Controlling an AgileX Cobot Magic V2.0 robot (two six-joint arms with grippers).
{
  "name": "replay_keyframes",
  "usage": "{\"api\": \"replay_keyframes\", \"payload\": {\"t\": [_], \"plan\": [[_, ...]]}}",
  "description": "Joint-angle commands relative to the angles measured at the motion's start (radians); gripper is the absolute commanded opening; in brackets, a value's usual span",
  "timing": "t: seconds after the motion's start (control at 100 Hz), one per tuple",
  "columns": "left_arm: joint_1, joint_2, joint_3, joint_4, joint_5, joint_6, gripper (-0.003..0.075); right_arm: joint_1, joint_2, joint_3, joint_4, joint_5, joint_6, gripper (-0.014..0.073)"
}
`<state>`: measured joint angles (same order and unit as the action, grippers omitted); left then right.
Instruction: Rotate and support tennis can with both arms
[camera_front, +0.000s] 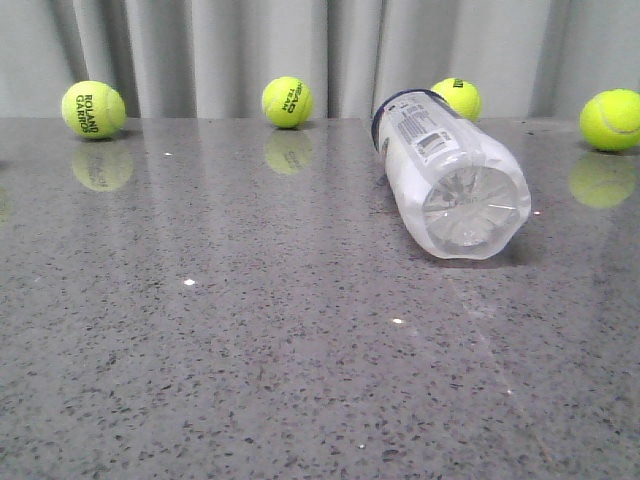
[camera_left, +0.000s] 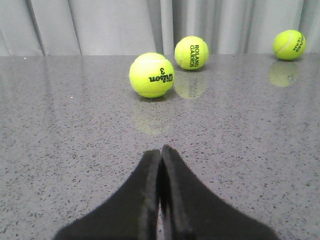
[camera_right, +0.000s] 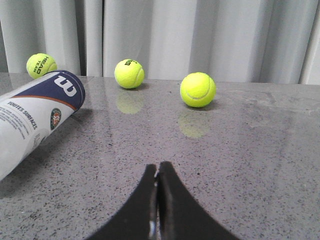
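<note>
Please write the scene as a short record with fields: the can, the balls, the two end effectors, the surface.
can: tennis can lying on its side on the right part of the table, clear bottom end toward the front camera, dark rim end away
balls: four tennis balls along the back in the front view, e.g. Roland Garros ball
left end effector: shut, holding nothing, can not in its view
right end effector: shut, holding nothing, apart from the can
surface: grey speckled table
</note>
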<state>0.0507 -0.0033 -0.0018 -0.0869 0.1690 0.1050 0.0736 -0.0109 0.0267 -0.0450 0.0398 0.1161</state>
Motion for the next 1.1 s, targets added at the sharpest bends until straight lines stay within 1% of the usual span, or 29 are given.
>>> {"api": "replay_keyframes", "payload": {"t": [0.0,0.9,0.99,1.09], "plan": [[-0.003,-0.035,0.046,-0.002,-0.076,-0.009,-0.002,-0.006,-0.028,-0.017,-0.008,-0.078,0.002,-0.0067],[-0.003,-0.035,0.046,-0.002,-0.076,-0.009,-0.002,-0.006,-0.028,-0.024,-0.008,-0.1,0.002,-0.0067],[-0.003,-0.035,0.046,-0.002,-0.076,-0.009,-0.002,-0.006,-0.017,-0.062,-0.008,-0.04,0.002,-0.0067],[-0.003,-0.035,0.046,-0.002,-0.076,-0.009,-0.002,-0.006,0.017,-0.147,-0.008,0.074,0.002,-0.0067]]}}
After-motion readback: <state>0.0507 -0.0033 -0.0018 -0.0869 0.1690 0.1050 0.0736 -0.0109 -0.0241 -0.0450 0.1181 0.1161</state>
